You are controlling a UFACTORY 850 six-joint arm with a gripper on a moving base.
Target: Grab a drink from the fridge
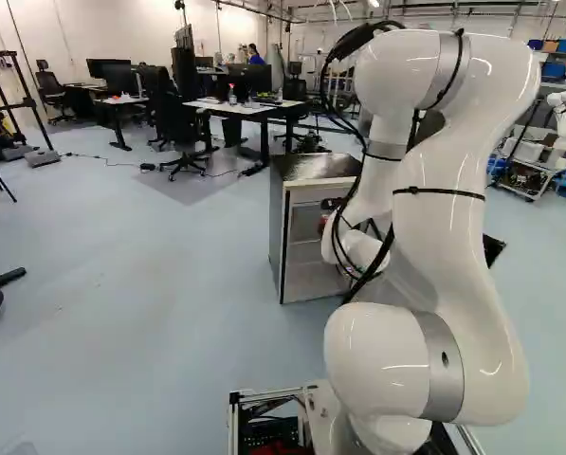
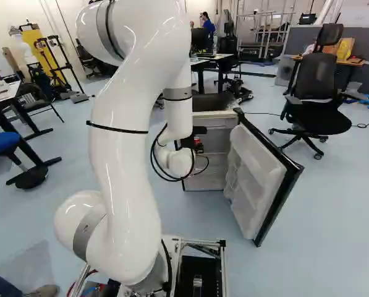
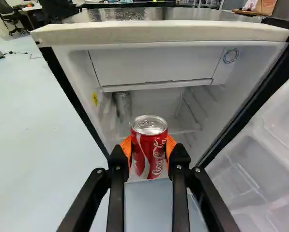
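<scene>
In the hand (image 3: pixel 148 146), see the red can (image 3: pixel 149 153) clamped upright from both sides at the front of the open fridge (image 3: pixel 159 33); with grasp seemingly made, back away level, clear of the door (image 2: pixel 255 176).

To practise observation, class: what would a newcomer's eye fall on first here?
The white arm, looming large in both base views. Then the red can, held upright between the gripper's orange pads, in front of the fridge, whose door stands wide open.
</scene>
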